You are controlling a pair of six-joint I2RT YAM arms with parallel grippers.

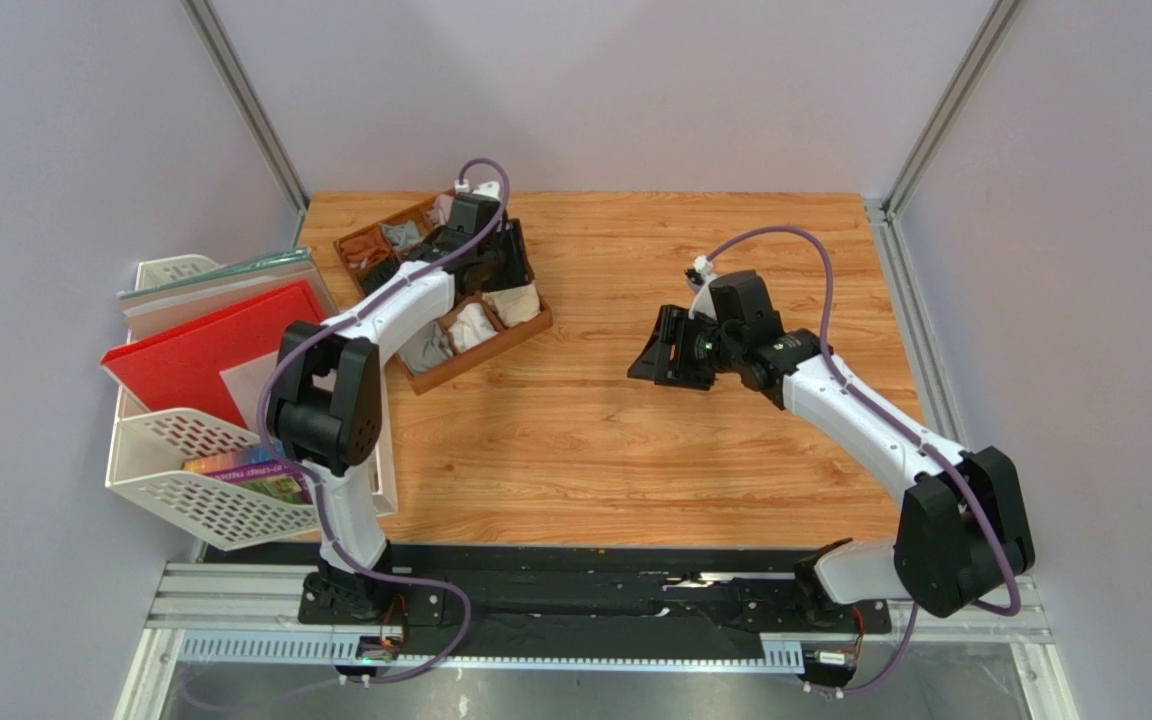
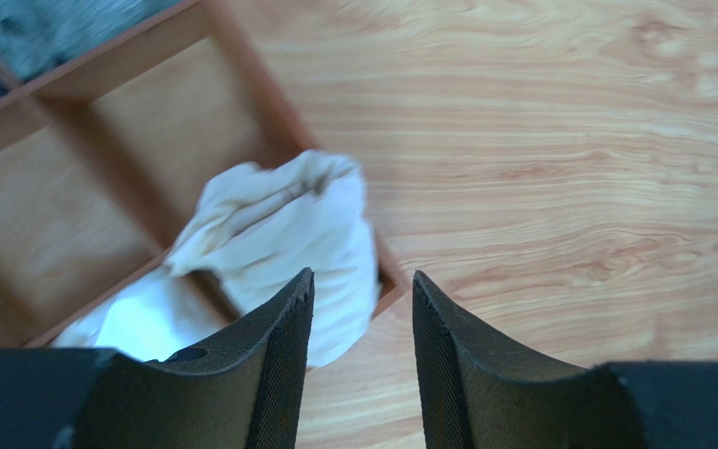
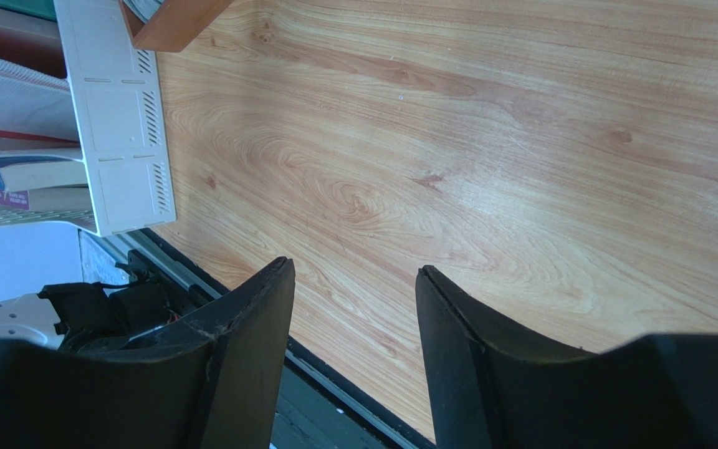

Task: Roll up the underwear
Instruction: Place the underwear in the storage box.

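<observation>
A pale cream-white underwear (image 2: 288, 229) lies crumpled in the corner compartment of the wooden tray (image 2: 147, 94). More white cloth (image 2: 138, 323) shows in the adjoining compartment; whether it is the same piece I cannot tell. My left gripper (image 2: 363, 290) hovers just above and beside the underwear, open, with nothing between its fingers. In the top view the underwear (image 1: 519, 305) sits at the tray's right corner under my left gripper (image 1: 495, 267). My right gripper (image 1: 672, 348) hangs open over bare table at mid-right, and nothing shows between the jaws of the right gripper (image 3: 353, 271) in its own view.
The tray (image 1: 465, 363) also holds small grey and brown rolled garments (image 1: 402, 236). A white wire file rack (image 1: 184, 465) with a red folder (image 1: 199, 353) and books stands off the table's left edge. The arms' black base rail (image 1: 597, 600) runs along the near edge.
</observation>
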